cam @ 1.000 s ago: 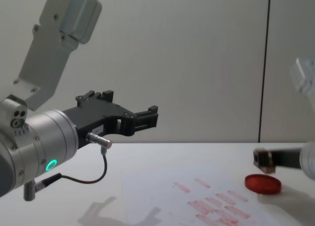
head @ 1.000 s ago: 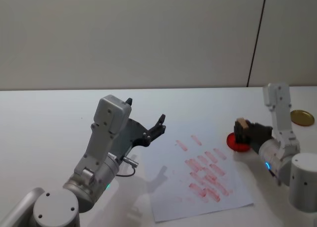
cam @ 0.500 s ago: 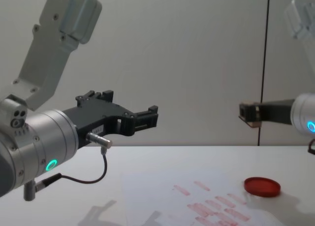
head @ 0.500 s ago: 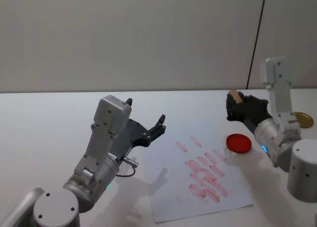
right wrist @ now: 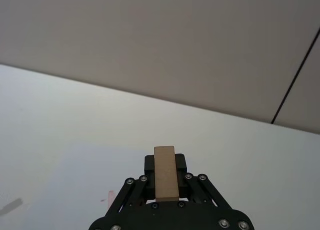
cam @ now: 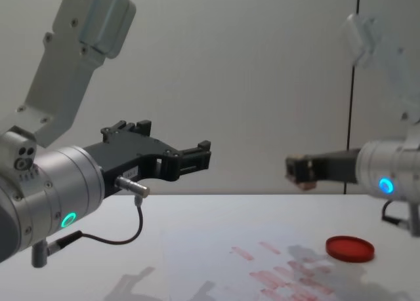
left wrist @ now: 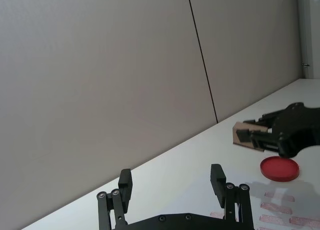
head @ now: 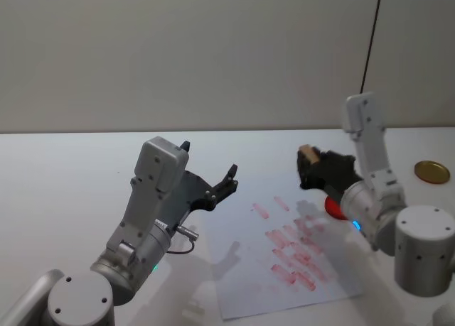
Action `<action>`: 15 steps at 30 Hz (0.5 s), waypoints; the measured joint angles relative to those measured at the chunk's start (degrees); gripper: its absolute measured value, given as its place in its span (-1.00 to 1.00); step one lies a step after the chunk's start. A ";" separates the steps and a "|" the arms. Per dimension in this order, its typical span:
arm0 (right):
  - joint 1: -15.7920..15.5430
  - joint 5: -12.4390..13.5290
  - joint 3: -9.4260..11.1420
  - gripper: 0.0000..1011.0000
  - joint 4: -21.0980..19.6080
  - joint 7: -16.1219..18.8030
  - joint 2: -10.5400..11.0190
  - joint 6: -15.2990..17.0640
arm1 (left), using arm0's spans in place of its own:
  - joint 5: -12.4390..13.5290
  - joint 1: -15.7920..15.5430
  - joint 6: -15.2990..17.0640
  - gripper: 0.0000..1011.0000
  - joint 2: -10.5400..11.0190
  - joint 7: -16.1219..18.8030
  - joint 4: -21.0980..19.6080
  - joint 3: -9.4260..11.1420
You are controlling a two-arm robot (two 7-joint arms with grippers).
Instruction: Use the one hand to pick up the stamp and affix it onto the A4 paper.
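The black two-fingered right gripper point(head: 307, 168), on the silver-white arm with the blue-lit ring, is clamped on the small tan wooden rectangular stamp point(head: 308, 154). The block sits lengthwise between the fingers, with one end projecting past the fingertips in the right wrist view. Gripper and stamp are raised clear of the white table point(head: 71, 170), above the far right part of the large white A4 paper point(head: 242, 269) printed with pinkish-red rectangular marks. The flat round red ink pad point(cam: 350, 248) lies on the table just beside the sheet's right edge, below the arm. The black left gripper point(head: 209, 161), fingers spread and empty, hangs above the table left of the sheet.
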 joint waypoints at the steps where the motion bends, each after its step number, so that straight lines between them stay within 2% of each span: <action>1: 0.09 -0.12 -0.13 -0.56 0.42 0.32 -0.13 0.14 | 0.00 0.00 0.00 0.96 0.00 0.00 0.00 0.00; 15: 3.37 -1.58 -2.21 -0.57 11.53 4.10 -3.02 0.11 | 0.00 0.00 0.00 0.96 0.00 0.00 0.00 0.00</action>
